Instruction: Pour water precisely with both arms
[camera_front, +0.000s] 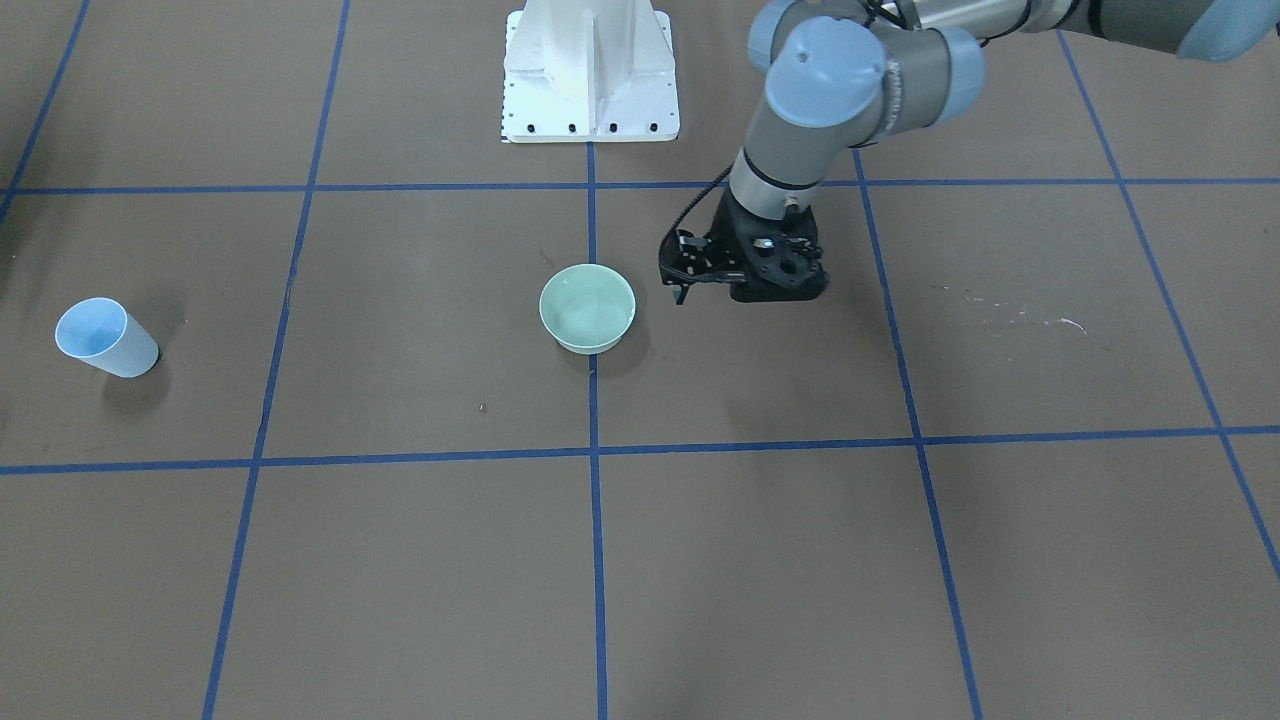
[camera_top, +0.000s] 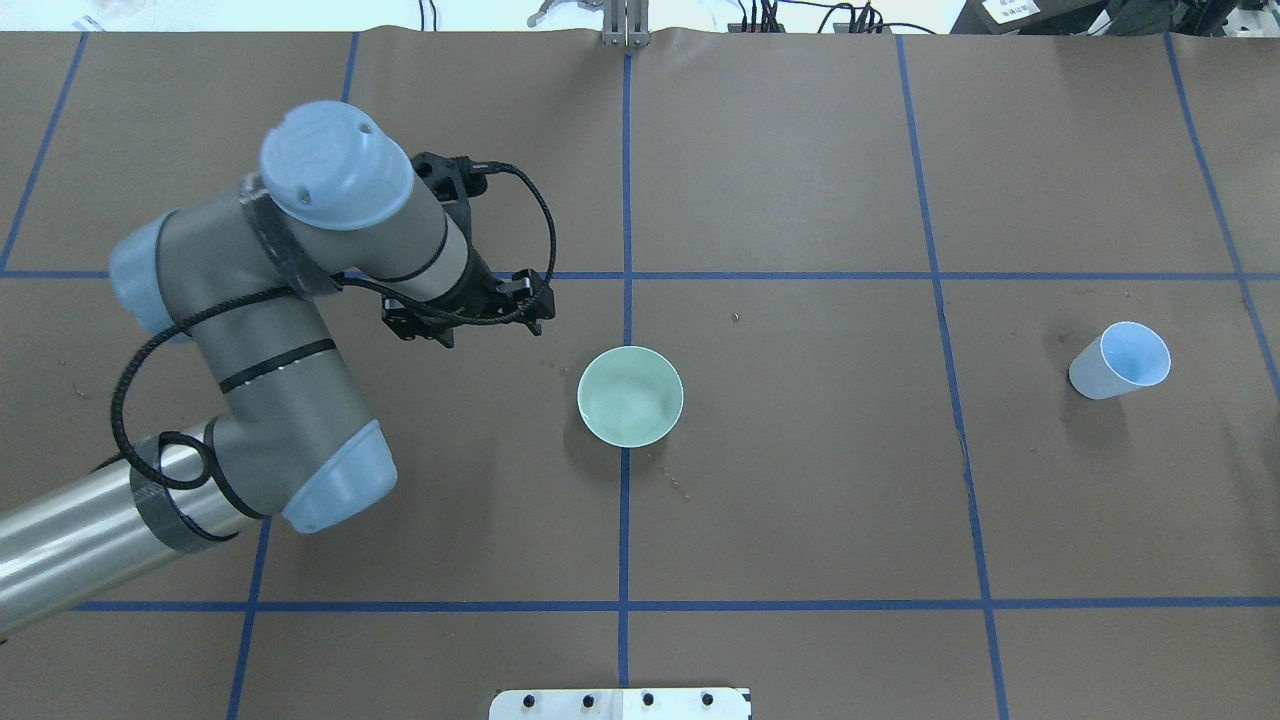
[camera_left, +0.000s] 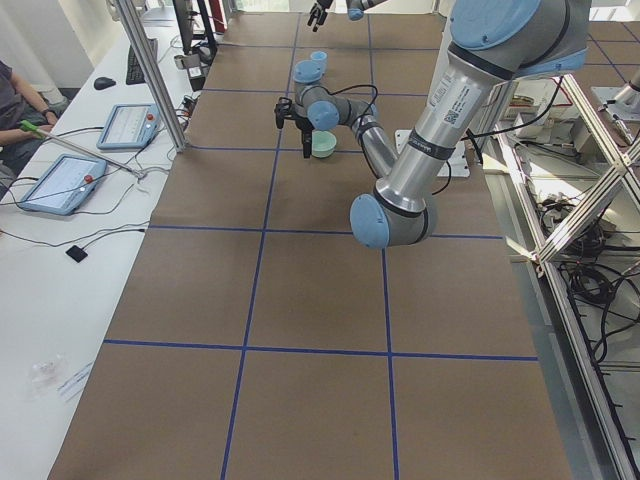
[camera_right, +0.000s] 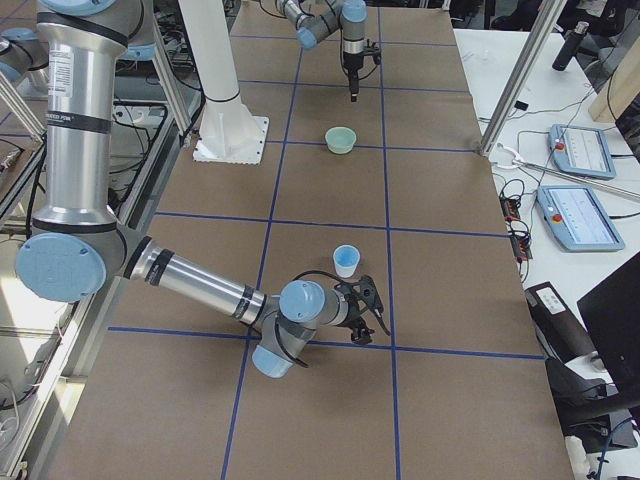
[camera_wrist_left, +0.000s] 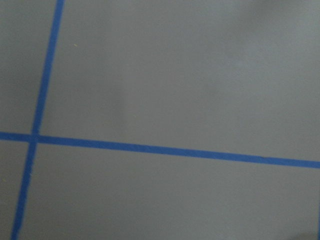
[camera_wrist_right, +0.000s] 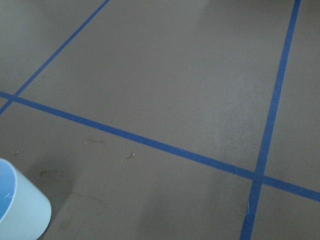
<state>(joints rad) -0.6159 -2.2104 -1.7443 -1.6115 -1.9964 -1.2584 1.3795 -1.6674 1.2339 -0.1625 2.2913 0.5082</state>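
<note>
From the table's end on the robot's right, the jointed grey-and-silver right arm (camera_right: 190, 280) with light-blue joint caps is seen nearest, stretched across the brown paper-covered table (camera_right: 450, 300) marked with blue tape lines. Its black two-finger right gripper (camera_right: 368, 308) is held well above the surface and close beside a small pale-blue plastic cup (camera_right: 346, 260), on the cup's nearer side, with no contact to be seen. Whether its fingers are spread or pressed together cannot be told. The cup is stood upright, and no water can be made out in it.

Farther along, well apart from the cup, a round mint-green bowl (camera_right: 341, 139) is set on the central blue line, in front of the white bolted pedestal (camera_right: 225, 100).

Farthest, the grey-and-silver left arm (camera_top: 280, 330) is bent over the table, and its black left gripper (camera_top: 468, 305) is pointed downward near the bowl without touching it. The fingers are spread wide open
</note>
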